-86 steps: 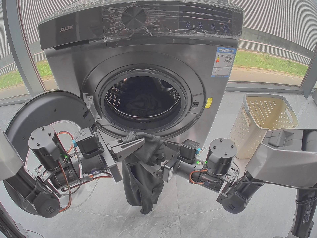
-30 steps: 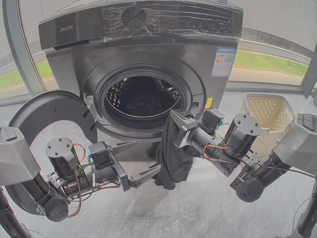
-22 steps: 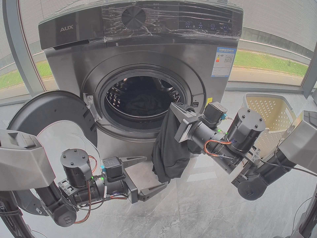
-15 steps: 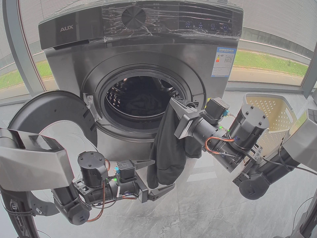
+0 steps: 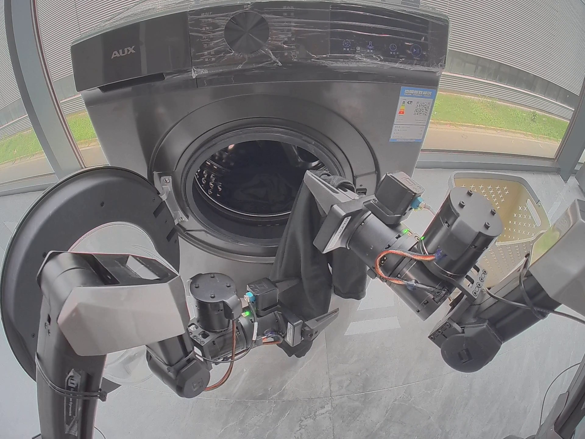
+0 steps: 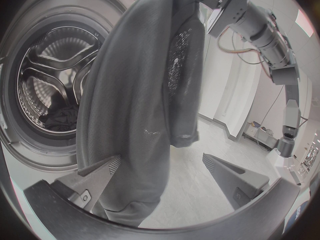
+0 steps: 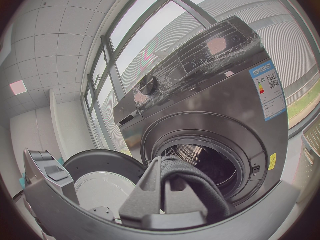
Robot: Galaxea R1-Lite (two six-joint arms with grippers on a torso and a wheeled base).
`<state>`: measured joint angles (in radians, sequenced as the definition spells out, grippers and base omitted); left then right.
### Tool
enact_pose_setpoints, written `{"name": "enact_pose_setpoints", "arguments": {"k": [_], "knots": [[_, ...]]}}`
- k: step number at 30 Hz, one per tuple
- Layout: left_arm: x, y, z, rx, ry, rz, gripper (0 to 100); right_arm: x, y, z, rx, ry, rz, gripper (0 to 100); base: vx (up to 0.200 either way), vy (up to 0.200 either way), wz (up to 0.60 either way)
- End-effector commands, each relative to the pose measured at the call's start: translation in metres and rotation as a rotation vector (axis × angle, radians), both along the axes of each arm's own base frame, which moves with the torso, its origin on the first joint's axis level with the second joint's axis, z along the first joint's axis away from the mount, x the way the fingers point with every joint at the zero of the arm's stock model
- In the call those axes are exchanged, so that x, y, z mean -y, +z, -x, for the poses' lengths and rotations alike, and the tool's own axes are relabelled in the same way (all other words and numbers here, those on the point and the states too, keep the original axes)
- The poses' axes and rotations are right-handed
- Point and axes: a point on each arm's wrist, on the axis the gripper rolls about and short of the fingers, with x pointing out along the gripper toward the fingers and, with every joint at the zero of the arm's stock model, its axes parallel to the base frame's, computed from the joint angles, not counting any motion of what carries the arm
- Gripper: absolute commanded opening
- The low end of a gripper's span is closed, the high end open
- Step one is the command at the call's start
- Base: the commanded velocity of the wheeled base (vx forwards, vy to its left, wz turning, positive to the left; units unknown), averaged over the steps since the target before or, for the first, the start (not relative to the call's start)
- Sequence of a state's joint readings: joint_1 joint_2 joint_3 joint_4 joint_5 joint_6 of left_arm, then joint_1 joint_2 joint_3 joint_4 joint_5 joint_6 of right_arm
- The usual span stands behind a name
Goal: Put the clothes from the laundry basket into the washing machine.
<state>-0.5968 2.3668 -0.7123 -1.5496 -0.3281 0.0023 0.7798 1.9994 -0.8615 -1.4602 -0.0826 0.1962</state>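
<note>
One garment (image 5: 301, 245) beside drum rim (image 5: 189, 172), right fingers (image 5: 326, 191) clamping, left fingers (image 5: 321, 321) spread

The floor (image 5: 365, 397) is of pale grey marbled tiles. At the back stand tall windows (image 5: 506, 44) giving daylight; outside is a strip of grass (image 5: 506, 117). The wall (image 7: 30, 130) and tiled ceiling (image 7: 50, 27) are white.

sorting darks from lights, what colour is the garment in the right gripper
Dark grey garment; best in the left wrist view.
</note>
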Motion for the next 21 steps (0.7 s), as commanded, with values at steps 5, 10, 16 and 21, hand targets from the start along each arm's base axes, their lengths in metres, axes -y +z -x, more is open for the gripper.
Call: {"name": "enact_pose_setpoints", "arguments": {"k": [5, 10, 16, 21], "knots": [[0.017, -0.036, -0.037, 0.026, 0.095, 0.011, 100, 0.000, 0.004, 0.003, 0.001, 0.000, -0.018, 0, 0.000, 0.000, 0.00], [0.019, -0.036, -0.052, 0.043, 0.183, 0.013, 100, 0.001, 0.010, 0.007, 0.009, 0.006, -0.028, 0, 0.000, 0.000, 0.00], [0.016, -0.033, -0.065, 0.075, 0.255, 0.021, 100, 0.003, 0.009, 0.007, 0.007, 0.005, -0.026, 0, 0.000, 0.000, 0.00], [0.013, -0.031, -0.065, 0.092, 0.262, 0.025, 100, 0.005, 0.007, 0.005, 0.001, -0.004, -0.020, 0, 0.000, 0.000, 0.00]]}}
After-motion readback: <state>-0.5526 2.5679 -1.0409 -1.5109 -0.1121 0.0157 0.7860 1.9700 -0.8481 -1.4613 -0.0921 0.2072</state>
